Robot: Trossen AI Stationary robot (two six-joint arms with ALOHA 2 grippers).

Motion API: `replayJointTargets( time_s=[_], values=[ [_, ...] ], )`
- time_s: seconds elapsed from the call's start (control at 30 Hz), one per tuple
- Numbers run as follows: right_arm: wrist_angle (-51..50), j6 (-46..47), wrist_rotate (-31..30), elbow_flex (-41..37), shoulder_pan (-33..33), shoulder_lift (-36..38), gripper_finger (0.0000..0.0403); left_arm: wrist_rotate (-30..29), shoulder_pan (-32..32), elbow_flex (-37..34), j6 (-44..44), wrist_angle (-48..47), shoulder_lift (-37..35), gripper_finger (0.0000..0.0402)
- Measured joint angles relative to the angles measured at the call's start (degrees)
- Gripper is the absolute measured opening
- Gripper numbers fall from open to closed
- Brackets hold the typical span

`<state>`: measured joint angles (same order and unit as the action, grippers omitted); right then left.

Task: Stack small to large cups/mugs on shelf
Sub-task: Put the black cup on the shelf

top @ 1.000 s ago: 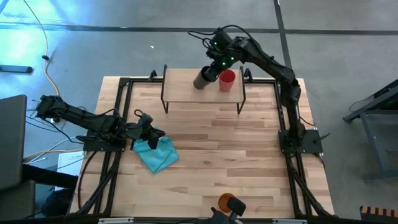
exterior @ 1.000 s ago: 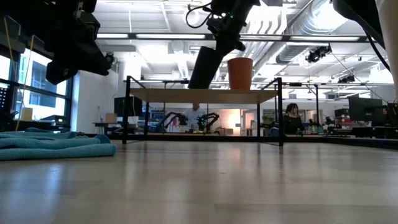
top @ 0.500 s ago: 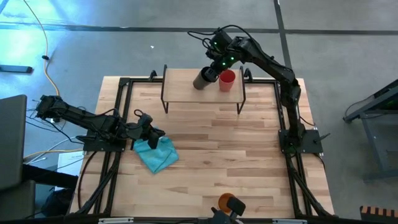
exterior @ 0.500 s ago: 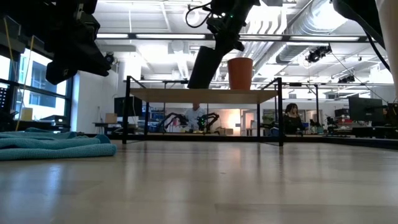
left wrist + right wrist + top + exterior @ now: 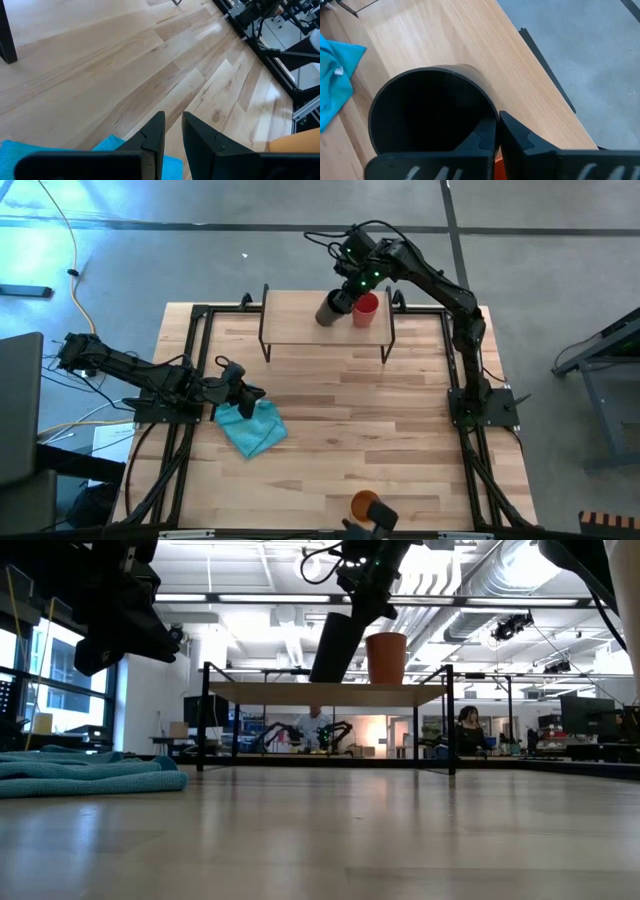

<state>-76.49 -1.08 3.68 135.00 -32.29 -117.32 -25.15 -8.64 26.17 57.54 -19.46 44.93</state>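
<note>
Holding: right gripper (image 5: 344, 297) pinches tilted black plastic tumbler cup's (image 5: 329, 310) rim above low light-wood shelf (image 5: 290, 318).
Neighbour: small red tumbler cup (image 5: 365, 310) just beside.
Shelf room: open leftward.
Left gripper (image 5: 243, 395): slightly parted, empty, over rumpled light blue cloth (image 5: 252, 427).

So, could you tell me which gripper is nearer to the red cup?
Right. The right gripper hangs over the shelf just beside the red cup, gripping the black cup; the left gripper sits far off by the blue cloth.
</note>
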Motion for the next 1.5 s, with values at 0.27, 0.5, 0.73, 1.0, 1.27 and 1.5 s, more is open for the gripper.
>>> replayJointTargets(
  time_s=[0.27,0.5,0.73,1.0,1.27,1.5],
  values=[
    [0.9,-0.5,0.9,0.0,0.5,0.0,0.0000,-1.5,0.0,0.0,1.3,0.0,0.0,0.0056],
    [2.1,-0.5,0.8,0.0,0.5,0.0,0.0000,-1.4,0.0,0.0,2.3,0.0,0.0,0.0056],
    [2.7,-0.5,-0.2,0.0,0.4,0.0,0.0000,-1.3,0.0,0.0,2.3,0.0,0.0,0.0056],
    [2.7,-0.5,-0.2,0.0,0.4,0.0,0.0000,-1.1,0.0,0.0,2.4,0.0,0.0,0.0056],
    [2.0,-0.5,-0.2,0.0,0.4,0.0,0.0000,-1.0,0.0,0.0,2.3,0.0,0.0,0.0056],
    [1.5,-0.4,-0.5,0.0,-0.1,0.0,0.0000,-0.8,0.0,0.0,2.3,0.0,0.0,0.0056]
  ],
)
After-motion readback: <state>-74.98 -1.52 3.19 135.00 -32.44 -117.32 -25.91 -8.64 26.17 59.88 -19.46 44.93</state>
